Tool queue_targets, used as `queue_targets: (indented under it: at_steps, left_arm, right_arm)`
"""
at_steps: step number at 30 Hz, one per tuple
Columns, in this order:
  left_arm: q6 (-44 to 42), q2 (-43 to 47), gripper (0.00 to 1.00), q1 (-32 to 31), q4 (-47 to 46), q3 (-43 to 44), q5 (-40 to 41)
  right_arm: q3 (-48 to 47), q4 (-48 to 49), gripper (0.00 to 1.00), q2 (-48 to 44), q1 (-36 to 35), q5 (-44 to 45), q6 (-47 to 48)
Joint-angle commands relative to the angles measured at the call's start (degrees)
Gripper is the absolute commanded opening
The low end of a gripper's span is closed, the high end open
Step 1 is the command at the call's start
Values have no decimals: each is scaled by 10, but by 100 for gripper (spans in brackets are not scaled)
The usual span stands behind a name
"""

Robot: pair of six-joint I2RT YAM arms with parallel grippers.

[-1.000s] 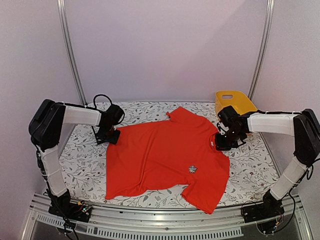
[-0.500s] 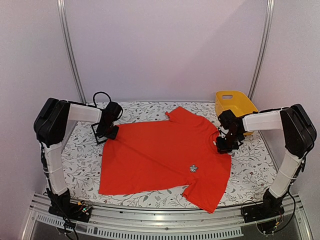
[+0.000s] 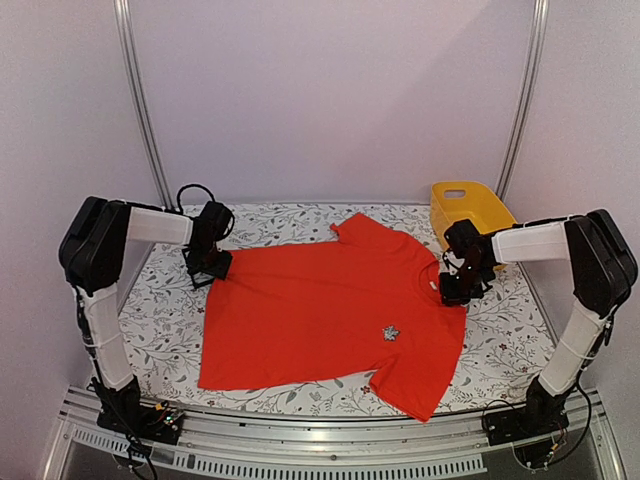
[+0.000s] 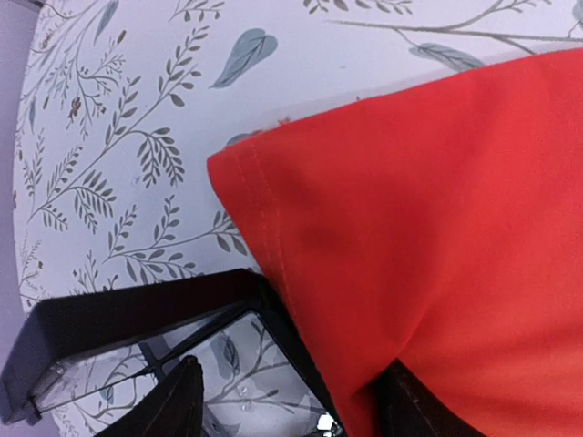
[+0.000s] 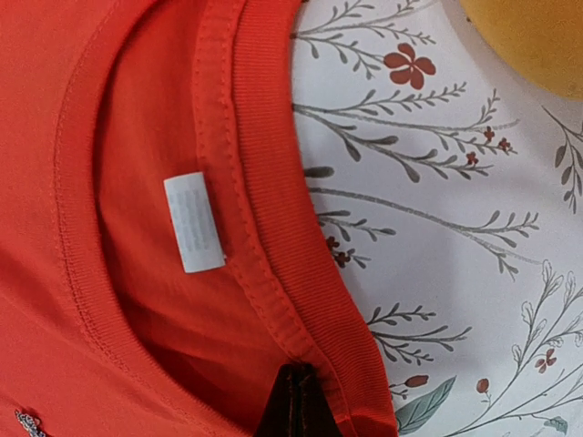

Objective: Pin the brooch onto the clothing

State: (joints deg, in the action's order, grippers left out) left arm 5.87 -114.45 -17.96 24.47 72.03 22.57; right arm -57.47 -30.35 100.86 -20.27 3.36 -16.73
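The clothing (image 3: 320,310), a red-orange T-shirt, lies spread flat on the floral table. The brooch (image 3: 391,332) is a tiny silvery cluster on its chest, and it also peeks into the right wrist view's bottom-left corner (image 5: 27,421). My left gripper (image 3: 210,262) is at the shirt's far left hem corner (image 4: 228,168). Its jaws stand apart, with the hem edge and a black box rim lying between the fingers (image 4: 178,401). My right gripper (image 5: 296,375) is shut on the ribbed collar (image 5: 273,228) beside the white label (image 5: 193,221).
A small black square display box (image 4: 127,314) sits right under the left gripper, touching the shirt's hem. A yellow basket (image 3: 470,205) stands at the back right, just behind the right gripper. Metal frame posts rise at both back corners.
The shirt's left side was drawn out to the left and now lies flatter. The left gripper's jaws have widened and it shifted slightly back-left. The right gripper still pinches the collar.
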Motion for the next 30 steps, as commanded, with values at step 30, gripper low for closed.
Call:
queue_targets:
  at_steps: [30]
  left_arm:
    - [-53, 64, 83, 26, -30, -39, -18]
  right_arm:
    - [-34, -103, 0, -76, -2, -14, 51]
